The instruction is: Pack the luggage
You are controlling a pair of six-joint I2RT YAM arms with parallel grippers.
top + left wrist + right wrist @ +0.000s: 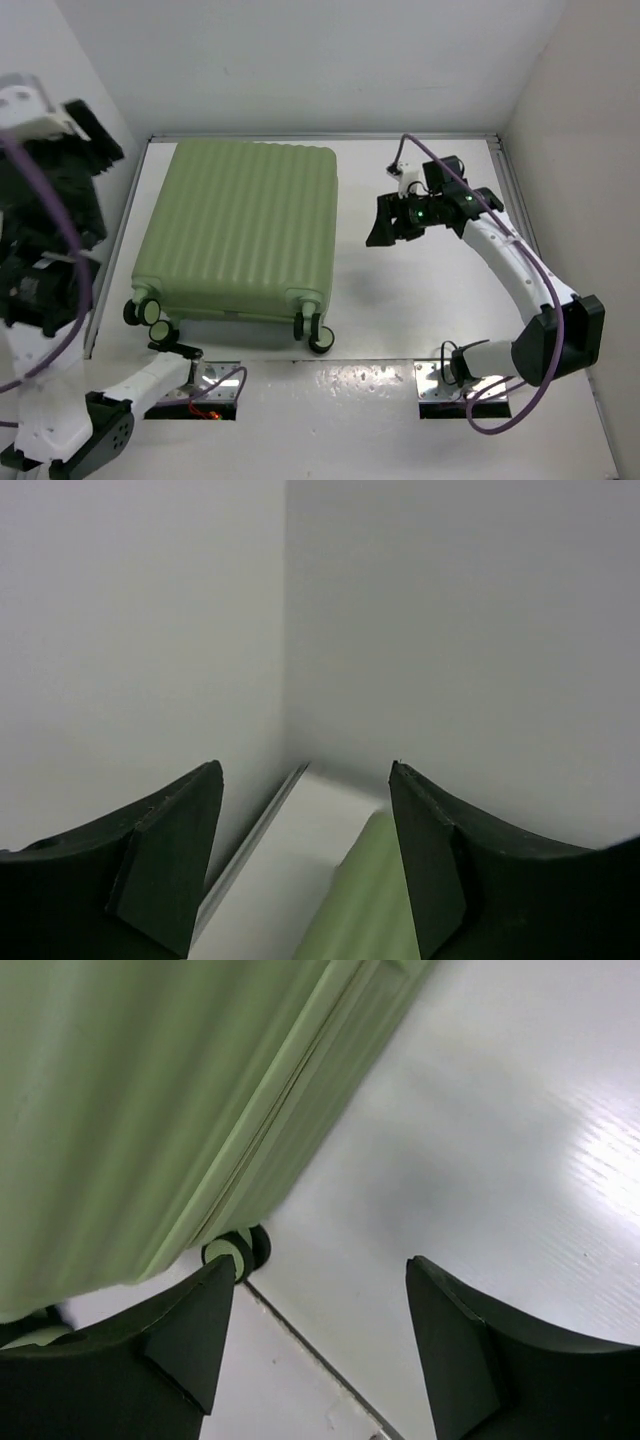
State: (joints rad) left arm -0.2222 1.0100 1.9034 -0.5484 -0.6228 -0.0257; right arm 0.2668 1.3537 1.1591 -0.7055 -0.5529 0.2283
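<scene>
The luggage [240,230] lies closed and flat on the white table, ribbed pale-green shell up, its black-and-green wheels [318,335] toward the near edge. My right gripper [392,232] hovers over bare table to the right of the luggage, open with nothing in it. In the right wrist view the right gripper [320,1262] frames bare table, with the luggage [130,1090] and one wheel [235,1248] at the left. My left gripper [168,345] sits high to the left of the luggage. It [302,770] is open with nothing in it and faces the far corner, with the luggage side [370,910] on the right.
White walls enclose the table at the back, left and right. My black-and-white left arm with a purple cable [50,220] is raised at the table's left side. A seam [310,1350] crosses the table near the front. Metal base plates [450,385] sit at the near edge.
</scene>
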